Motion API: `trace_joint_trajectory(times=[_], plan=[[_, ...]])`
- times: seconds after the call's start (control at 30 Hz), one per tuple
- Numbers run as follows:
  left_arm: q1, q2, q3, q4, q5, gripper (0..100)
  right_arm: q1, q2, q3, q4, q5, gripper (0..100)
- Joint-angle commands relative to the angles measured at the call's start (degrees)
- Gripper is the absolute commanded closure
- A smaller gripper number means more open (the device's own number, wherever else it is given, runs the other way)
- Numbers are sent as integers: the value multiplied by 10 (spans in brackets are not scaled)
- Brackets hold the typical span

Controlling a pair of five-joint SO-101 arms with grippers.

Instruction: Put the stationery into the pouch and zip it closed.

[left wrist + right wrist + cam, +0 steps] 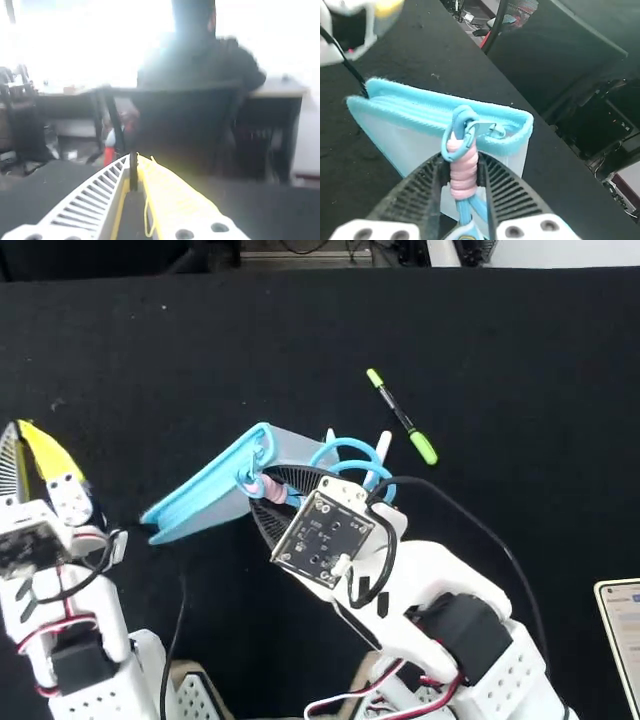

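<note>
A light blue pouch (205,495) hangs tilted above the middle of the black table, its zip running along the top edge (420,107). My right gripper (266,488) is shut on the pink zipper pull (463,170) at the pouch's right end, where a blue ring joins it to the slider (492,131). The pull's blue cord loops right behind that end. A green pen (402,418) lies alone farther back to the right. My left gripper (28,445) stands raised at the table's left edge, its white and yellow fingers (165,200) shut with nothing between them.
A phone-like device (622,625) lies at the right front edge. The black table (150,350) is bare across the back and left. The left arm's base (70,660) and the right arm's body (440,630) occupy the front.
</note>
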Motion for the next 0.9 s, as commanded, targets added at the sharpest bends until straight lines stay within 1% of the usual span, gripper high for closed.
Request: trace_joint_trajectory(times=[0.0,0.07,0.17,0.27,0.4,0.5,0.6,0.73,0.8,0.87], plan=[[-1,4,-54,-9,100,960,6,-14,-5,-2,6,988],[10,8,-47,4,137,959,6,-15,-5,-2,6,988],[83,5,-31,61,128,959,6,-14,-3,1,5,988],[184,4,-39,135,82,959,4,-15,7,-2,6,988],[317,4,-72,245,-12,959,7,-15,7,-23,6,988],[387,4,-97,319,-55,959,7,-14,7,-59,3,988],[418,4,-105,347,-74,959,7,-5,22,-114,2,988],[421,4,-102,346,-98,959,4,15,74,-203,2,988],[421,4,-104,345,-96,959,5,20,100,-227,2,988],[425,4,-102,345,-96,959,6,20,114,-229,-10,988]])
